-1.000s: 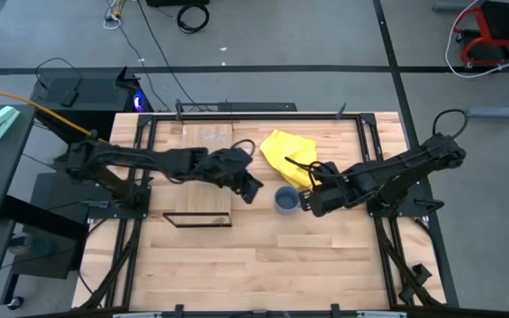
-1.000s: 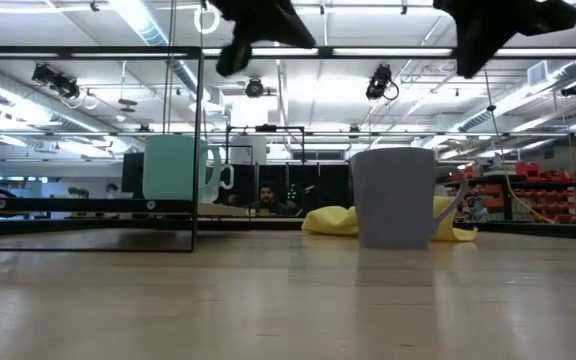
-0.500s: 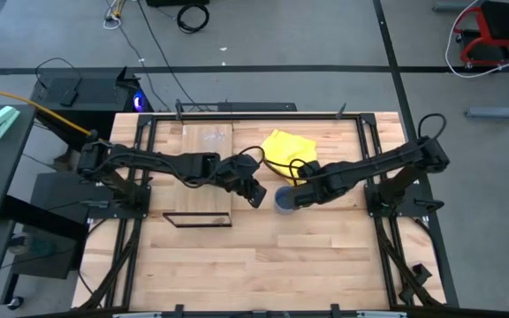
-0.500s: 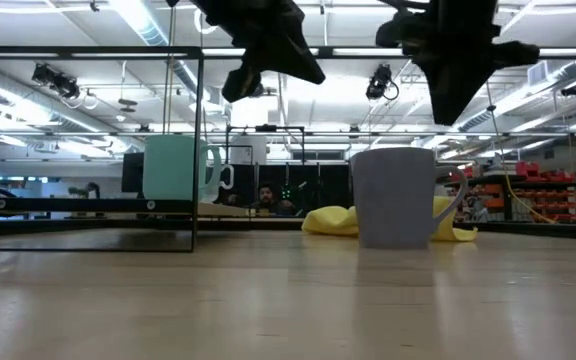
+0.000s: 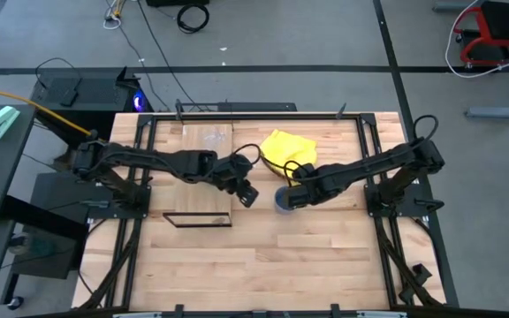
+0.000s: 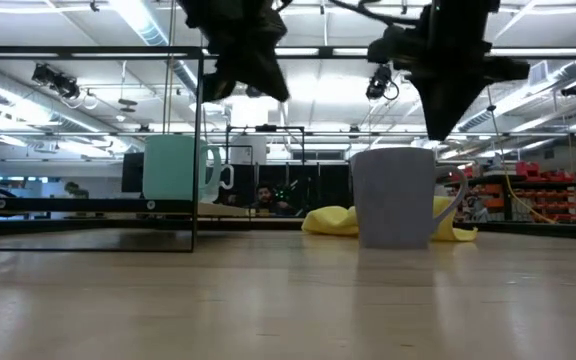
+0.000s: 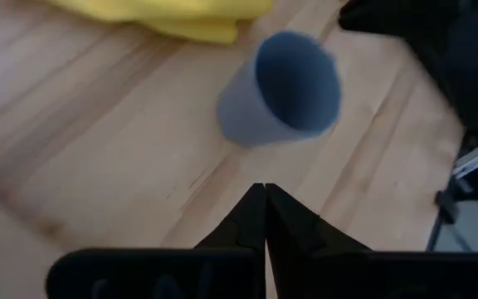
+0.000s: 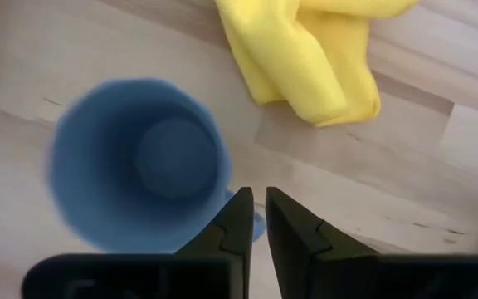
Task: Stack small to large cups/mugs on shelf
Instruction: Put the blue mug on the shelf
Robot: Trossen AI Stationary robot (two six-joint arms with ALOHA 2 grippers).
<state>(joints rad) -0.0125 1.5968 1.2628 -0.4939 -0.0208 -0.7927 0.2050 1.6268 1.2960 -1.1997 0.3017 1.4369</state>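
Observation:
The dark blue-grey mug [image 5: 282, 202] stands upright on its base on the tabletop, near the yellow cloth [image 5: 287, 149]; it also shows in the low view [image 6: 394, 197]. My right gripper [image 5: 292, 196] hovers shut just above its rim, on the handle side [image 8: 256, 209]. My left gripper [image 5: 246, 195] is shut and empty in the air to the mug's left [image 7: 264, 199]. The cyan mug [image 6: 176, 168] stands on the shelf board [image 5: 207, 141]. I cannot make out the clear glass cup.
The shelf's black frame [image 5: 199, 218] stands at the board's near end, left of both grippers. The yellow cloth lies crumpled just beyond the dark mug. Bare wooden tabletop [image 5: 272, 265] stretches toward the near edge.
My right gripper has gone toward the table's left and down, from beside the dark mug to just over its rim. My left gripper has come down a little beside the shelf. The mugs have stayed in place.

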